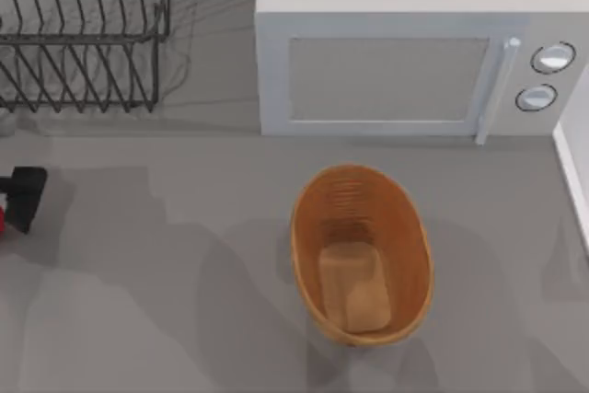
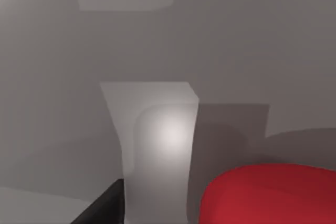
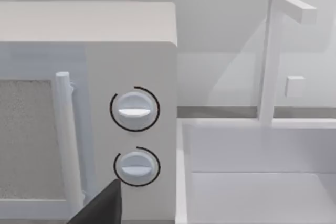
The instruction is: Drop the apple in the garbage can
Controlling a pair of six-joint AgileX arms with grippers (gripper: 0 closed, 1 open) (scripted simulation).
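While our left hand (image 1: 20,198) sat at the far left edge of the counter (image 1: 166,301), we saw a tiny bit of the red apple (image 1: 2,219) right beside it. From the left wrist view, the apple (image 2: 270,195) looked big and close, with a dark finger (image 2: 102,208) near it and a pale patch of light beside it. We could not tell if the left hand was open, closed, or gripping the apple.

The can (image 1: 361,253) stood near the middle of the counter, well apart from the apple. It was orange-brown and oval, with ribbed walls and a lighter tan bottom.

Behind the can was the microwave (image 1: 414,52), with its door shut and two round knobs (image 1: 545,75) on its right side. A black wire rack (image 1: 83,34) stood at the back left.

From the right wrist view, we saw the microwave (image 3: 84,108) close up, a white sink (image 3: 257,182) with a tall tap (image 3: 275,51) beside it, and one dark fingertip (image 3: 102,208) of our right hand. We could not tell if the right hand was open or closed.
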